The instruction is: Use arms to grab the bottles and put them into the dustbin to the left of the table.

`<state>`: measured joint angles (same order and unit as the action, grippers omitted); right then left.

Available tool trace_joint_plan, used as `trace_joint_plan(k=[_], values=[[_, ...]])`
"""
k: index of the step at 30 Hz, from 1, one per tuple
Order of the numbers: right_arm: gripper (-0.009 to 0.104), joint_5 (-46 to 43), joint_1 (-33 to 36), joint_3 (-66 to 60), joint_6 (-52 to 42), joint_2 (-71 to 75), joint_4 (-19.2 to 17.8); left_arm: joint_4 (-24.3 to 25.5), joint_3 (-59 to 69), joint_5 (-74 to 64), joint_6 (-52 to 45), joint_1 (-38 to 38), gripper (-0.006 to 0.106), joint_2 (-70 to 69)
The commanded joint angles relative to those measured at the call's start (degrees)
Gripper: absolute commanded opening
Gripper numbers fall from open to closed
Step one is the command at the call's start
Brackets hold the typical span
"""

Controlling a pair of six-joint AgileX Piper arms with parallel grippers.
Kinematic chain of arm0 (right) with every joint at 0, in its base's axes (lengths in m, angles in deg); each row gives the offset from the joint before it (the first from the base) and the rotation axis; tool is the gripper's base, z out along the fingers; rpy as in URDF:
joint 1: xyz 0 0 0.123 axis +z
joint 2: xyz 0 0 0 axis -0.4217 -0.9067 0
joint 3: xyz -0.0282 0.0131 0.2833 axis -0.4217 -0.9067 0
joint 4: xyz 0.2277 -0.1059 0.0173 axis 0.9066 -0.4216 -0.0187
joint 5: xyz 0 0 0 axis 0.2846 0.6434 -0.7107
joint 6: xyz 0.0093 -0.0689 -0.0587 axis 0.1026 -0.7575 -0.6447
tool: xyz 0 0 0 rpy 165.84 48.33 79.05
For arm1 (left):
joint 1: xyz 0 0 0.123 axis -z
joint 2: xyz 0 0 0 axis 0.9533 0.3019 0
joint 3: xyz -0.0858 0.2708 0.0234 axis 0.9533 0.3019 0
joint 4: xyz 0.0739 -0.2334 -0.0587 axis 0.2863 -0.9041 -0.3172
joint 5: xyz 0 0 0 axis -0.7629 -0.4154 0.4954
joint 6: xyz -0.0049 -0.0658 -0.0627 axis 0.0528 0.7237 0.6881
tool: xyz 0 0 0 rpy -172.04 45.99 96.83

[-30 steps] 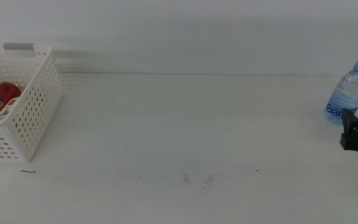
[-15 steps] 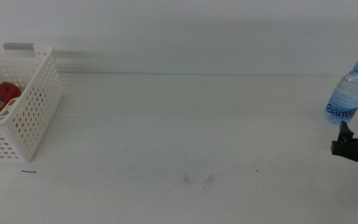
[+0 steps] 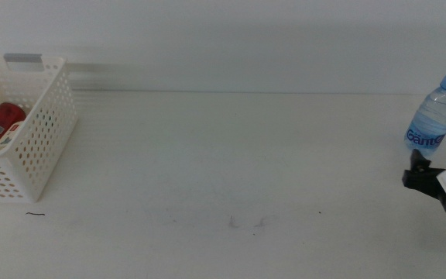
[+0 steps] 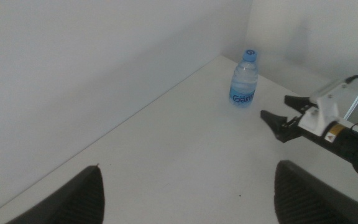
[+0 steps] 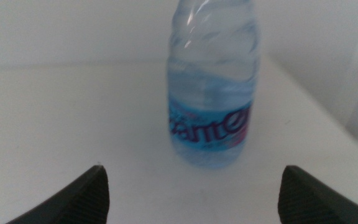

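A small clear water bottle [image 3: 433, 116] with a blue cap and blue label stands upright at the table's far right. My right gripper [image 3: 413, 170] sits just in front of it, open and apart from it. The right wrist view has the bottle [image 5: 213, 87] centred ahead of the right gripper [image 5: 191, 196], with nothing between the wide jaws. My left gripper [image 4: 188, 199] is open and empty, out of the middle view; its wrist view looks across the table at the bottle [image 4: 243, 78] and the right gripper [image 4: 273, 106]. The white dustbin [image 3: 49, 132] stands at far left.
A red cola can [image 3: 2, 124] lies inside the dustbin. The white table [image 3: 231, 163] has faint scuff marks near its front middle. A pale wall runs along the table's back edge.
My right gripper has shifted left along the table's right edge and turned, so it now points at the base of the water bottle. The bottle and the dustbin have not moved.
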<state>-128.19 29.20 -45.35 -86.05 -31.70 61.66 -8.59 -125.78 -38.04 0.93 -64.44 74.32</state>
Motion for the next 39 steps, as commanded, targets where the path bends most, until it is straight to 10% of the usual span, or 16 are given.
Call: trace_joint_plan(k=[1,24,39], values=[[0.079,6.5,-0.3,3.3,0.1,-0.1,-0.7,-0.4,-0.3,0.8,0.3,0.2,0.094,-0.2],[0.079,17.2,-8.3,16.9,-5.2,-3.5,-7.0,-0.2,-0.3,0.7,0.3,0.2,0.094,-0.2],[0.077,17.2,-8.3,30.4,-7.9,-15.3,-4.6,-0.2,-0.3,0.7,0.3,0.2,0.094,-0.2]])
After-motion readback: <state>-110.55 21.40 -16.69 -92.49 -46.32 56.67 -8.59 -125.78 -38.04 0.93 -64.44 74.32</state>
